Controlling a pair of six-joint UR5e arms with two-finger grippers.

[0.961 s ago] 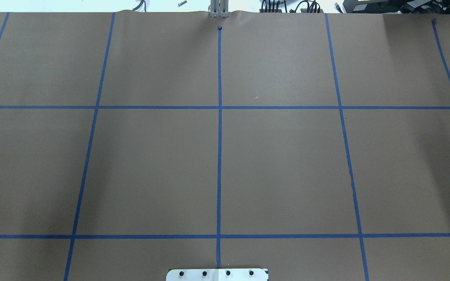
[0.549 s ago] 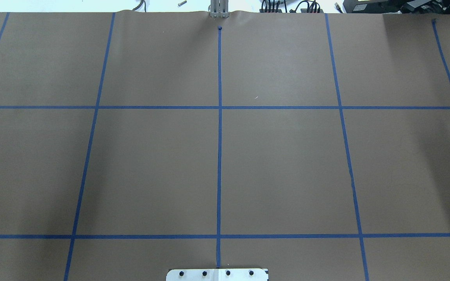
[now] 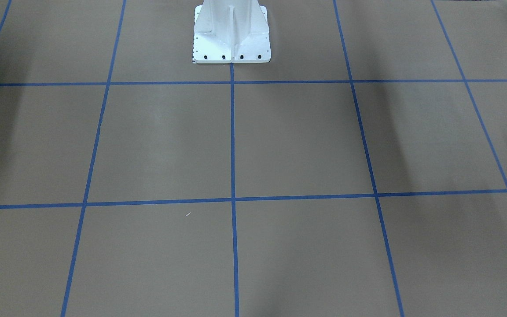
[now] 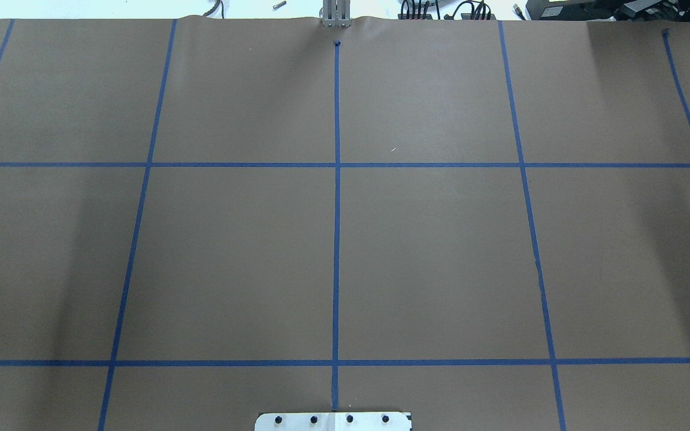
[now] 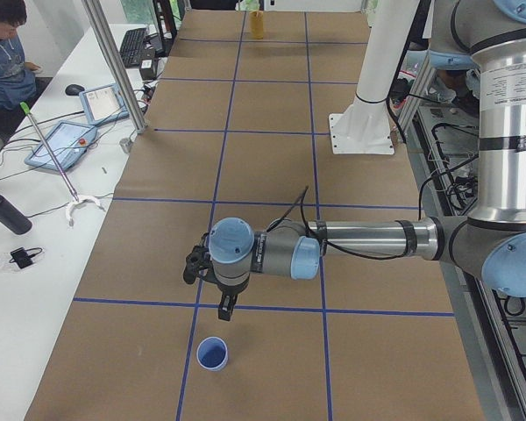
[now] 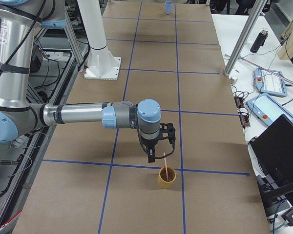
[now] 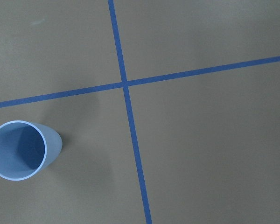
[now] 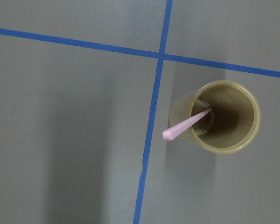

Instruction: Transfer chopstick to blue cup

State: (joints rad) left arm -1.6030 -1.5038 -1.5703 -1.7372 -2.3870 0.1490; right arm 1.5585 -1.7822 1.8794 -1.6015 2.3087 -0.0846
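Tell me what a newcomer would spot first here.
A pink chopstick leans in a tan cup at the table's right end, with the right hand hanging close by. At the opposite end an empty blue cup stands near the left hand. Blue tape lines grid the brown table between them.

Hidden inside the mustard cup [image 8: 176,112]: lower end of the pink chopstick [image 8: 186,124]. Cut off at 6 o'clock overhead: robot base plate [image 4: 333,424]. Unreadable from side views: jaw spacing of left gripper [image 5: 225,312].
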